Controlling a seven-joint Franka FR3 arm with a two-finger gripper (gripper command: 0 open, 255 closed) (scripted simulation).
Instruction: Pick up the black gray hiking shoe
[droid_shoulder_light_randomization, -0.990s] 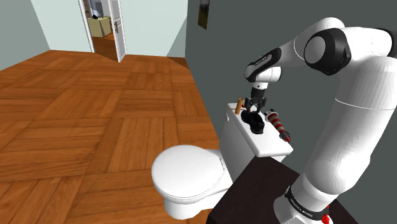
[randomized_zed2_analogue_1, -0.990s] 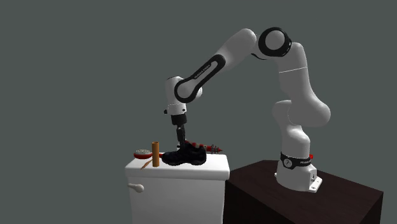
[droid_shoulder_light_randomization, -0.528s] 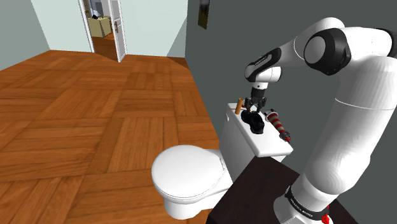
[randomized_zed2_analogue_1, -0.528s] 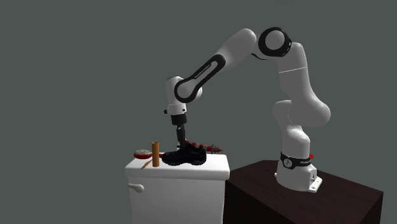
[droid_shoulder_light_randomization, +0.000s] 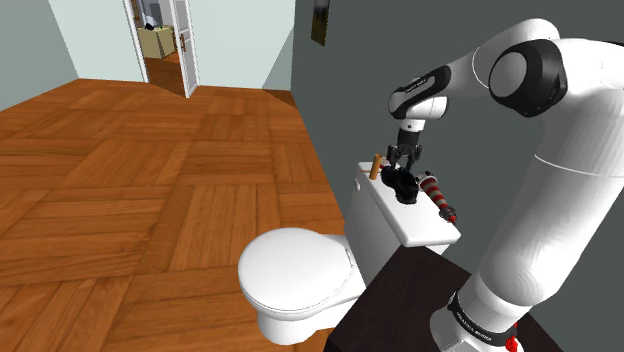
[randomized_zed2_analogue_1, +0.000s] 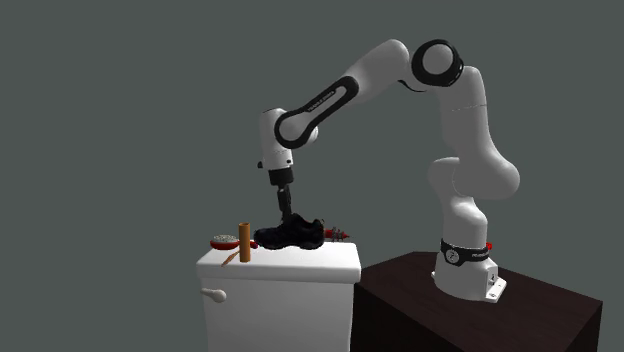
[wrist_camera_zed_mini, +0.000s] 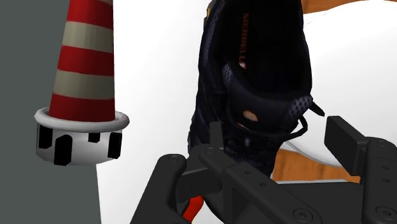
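The black and grey hiking shoe (randomized_zed2_analogue_1: 290, 234) hangs just above the white toilet tank lid (randomized_zed2_analogue_1: 300, 264), tilted a little. My gripper (randomized_zed2_analogue_1: 285, 214) comes down from above and is shut on the shoe's laced instep. In the shoulder view the shoe (droid_shoulder_light_randomization: 402, 184) sits under the gripper (droid_shoulder_light_randomization: 404, 166) over the lid (droid_shoulder_light_randomization: 400, 222). In the wrist view the shoe (wrist_camera_zed_mini: 254, 76) runs away from the gripper (wrist_camera_zed_mini: 280, 145), and the black fingers (wrist_camera_zed_mini: 347, 143) clasp its near end.
A red-and-beige striped cone-shaped piece (wrist_camera_zed_mini: 86, 76) lies on the lid beside the shoe. A brown cylinder (randomized_zed2_analogue_1: 244, 241) and a red bowl (randomized_zed2_analogue_1: 224, 241) stand near the lid's other end. The toilet bowl (droid_shoulder_light_randomization: 295, 265) is below, the dark stand (randomized_zed2_analogue_1: 470, 310) beside it.
The gripper has risen with the shoe in it. The shoe has come up off the tank lid and tilted slightly.
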